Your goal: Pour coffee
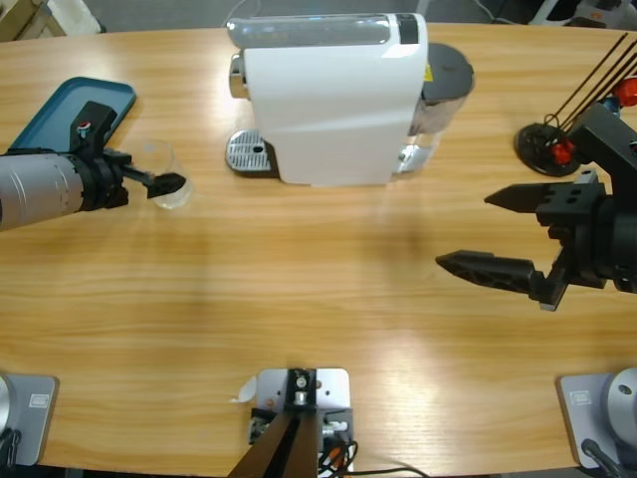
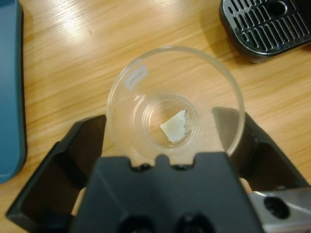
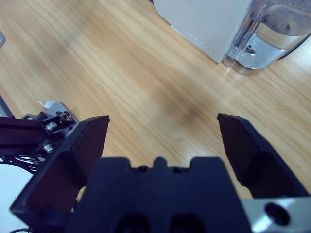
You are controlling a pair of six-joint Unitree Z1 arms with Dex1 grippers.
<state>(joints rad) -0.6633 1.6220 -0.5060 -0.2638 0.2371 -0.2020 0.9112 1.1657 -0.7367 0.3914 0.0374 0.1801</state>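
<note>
Clear glass [image 2: 175, 104] sits empty between the left tool's [image 2: 172, 141] jaws

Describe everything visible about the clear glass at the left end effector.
The glass is small, clear and round, standing upright on the wooden table between the teal tray and the coffee machine's drip grate. It holds no coffee. A small white label sits inside its wall and a pale scrap shows at its base. The left end effector has a jaw on either side of it.
</note>
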